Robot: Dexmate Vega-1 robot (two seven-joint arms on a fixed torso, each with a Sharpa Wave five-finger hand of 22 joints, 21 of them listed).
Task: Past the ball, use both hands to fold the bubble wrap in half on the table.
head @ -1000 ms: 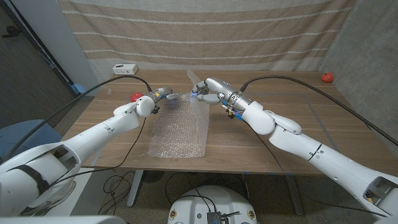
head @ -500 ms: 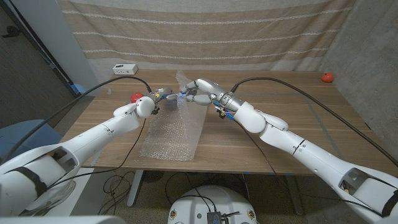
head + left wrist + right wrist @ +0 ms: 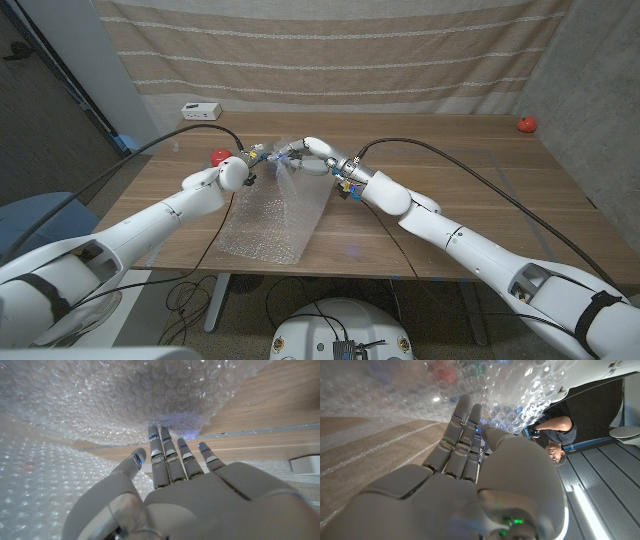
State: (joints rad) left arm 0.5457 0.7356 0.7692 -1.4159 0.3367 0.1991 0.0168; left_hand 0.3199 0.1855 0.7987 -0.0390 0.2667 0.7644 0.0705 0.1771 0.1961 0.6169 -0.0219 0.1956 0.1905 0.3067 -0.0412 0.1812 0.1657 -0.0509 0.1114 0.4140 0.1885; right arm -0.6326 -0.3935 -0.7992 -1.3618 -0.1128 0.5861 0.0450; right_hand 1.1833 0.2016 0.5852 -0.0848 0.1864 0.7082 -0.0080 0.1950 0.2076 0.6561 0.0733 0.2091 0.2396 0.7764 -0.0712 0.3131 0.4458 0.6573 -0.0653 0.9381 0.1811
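A clear bubble wrap sheet lies lengthwise on the wooden table, its far edge lifted off the wood. My right hand pinches that raised far edge between thumb and fingers; the right wrist view shows the wrap bunched at the tips of that hand. My left hand is at the sheet's far left corner. Its straight fingers touch the underside of the lifted wrap, and a grip is not plain. A red ball sits just left of the left hand.
A white box stands at the far left of the table. Another small red object sits at the far right corner. A striped curtain hangs behind the table. A person appears in the right wrist view.
My right hand has carried the raised far edge leftward, close to the left hand. The sheet's near end has slid left with it. The left hand has hardly moved.
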